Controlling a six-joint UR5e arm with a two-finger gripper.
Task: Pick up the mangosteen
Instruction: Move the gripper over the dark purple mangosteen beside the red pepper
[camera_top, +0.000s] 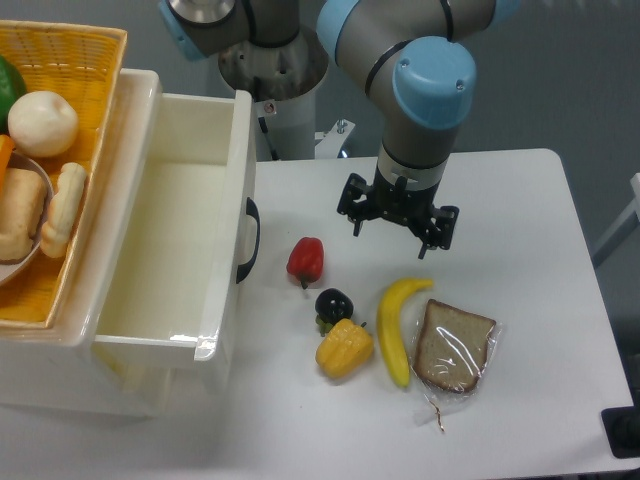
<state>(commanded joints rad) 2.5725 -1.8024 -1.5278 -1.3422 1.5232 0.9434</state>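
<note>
The mangosteen (333, 304) is a small glossy black round fruit lying on the white table, just above the yellow pepper (344, 349) and below right of the red pepper (305, 259). Its green calyx peeks out at its lower left. My gripper (397, 232) hangs above the table, up and to the right of the mangosteen and apart from it. Its fingers are spread open and hold nothing.
A banana (396, 325) and a wrapped slice of bread (455, 347) lie right of the mangosteen. An open white drawer (185, 235) with a black handle stands at the left. A yellow basket (60, 60) of food sits on top at far left.
</note>
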